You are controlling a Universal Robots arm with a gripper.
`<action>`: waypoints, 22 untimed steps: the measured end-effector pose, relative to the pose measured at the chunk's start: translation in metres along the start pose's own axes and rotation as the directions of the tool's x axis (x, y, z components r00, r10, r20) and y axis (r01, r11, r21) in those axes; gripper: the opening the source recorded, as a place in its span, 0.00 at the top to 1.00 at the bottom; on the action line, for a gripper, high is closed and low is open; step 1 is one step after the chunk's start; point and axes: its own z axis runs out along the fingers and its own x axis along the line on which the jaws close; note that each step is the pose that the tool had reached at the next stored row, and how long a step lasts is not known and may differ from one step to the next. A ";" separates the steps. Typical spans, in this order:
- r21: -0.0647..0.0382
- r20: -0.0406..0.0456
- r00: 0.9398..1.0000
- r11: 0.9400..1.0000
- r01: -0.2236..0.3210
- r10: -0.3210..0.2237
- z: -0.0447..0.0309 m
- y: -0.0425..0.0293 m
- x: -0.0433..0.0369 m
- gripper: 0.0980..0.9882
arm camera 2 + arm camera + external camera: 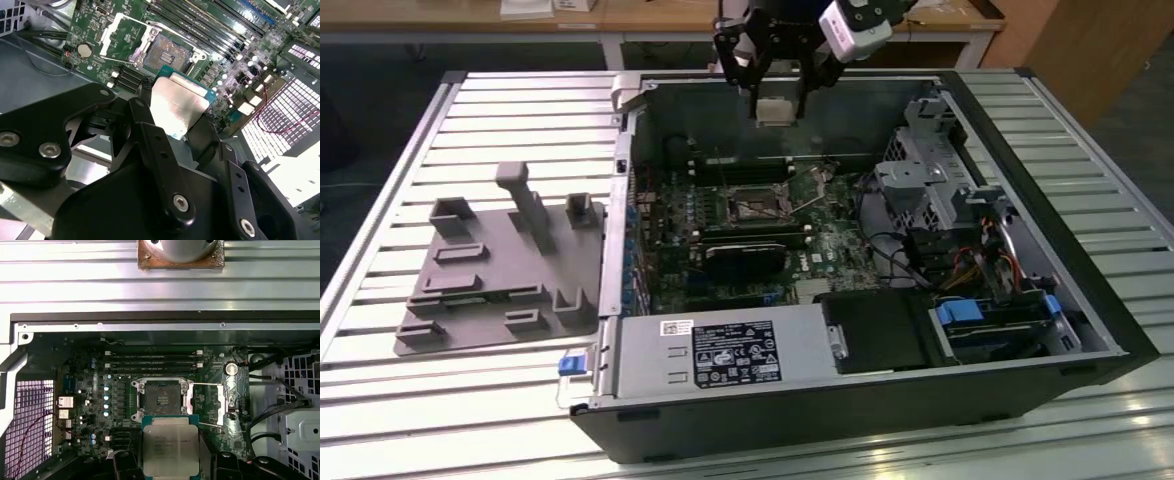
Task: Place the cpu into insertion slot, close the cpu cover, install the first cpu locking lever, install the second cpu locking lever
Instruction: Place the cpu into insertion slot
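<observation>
**Stage: cpu in transit.** Your gripper (778, 98) is clamped on the cpu (170, 445), holding it above the motherboard (834, 245) inside the open computer case (761, 425). The insertion slot (162, 400) lies bare, with the cpu cover (109, 36) swung open beside it. By this showing, no step is complete: seating, cover and both levers are outstanding.

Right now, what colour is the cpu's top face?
Silver-grey metal; the cpu shows best in the first wrist view.
</observation>
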 end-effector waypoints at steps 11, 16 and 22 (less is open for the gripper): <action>0.000 0.000 1.000 1.000 0.000 0.000 0.0105 -0.0010 0.0001 0.51; 0.000 0.000 1.000 1.000 0.000 0.000 0.0191 -0.0017 0.0000 0.51; 0.005 0.000 1.000 1.000 -0.001 0.001 0.0294 -0.0027 0.0001 0.51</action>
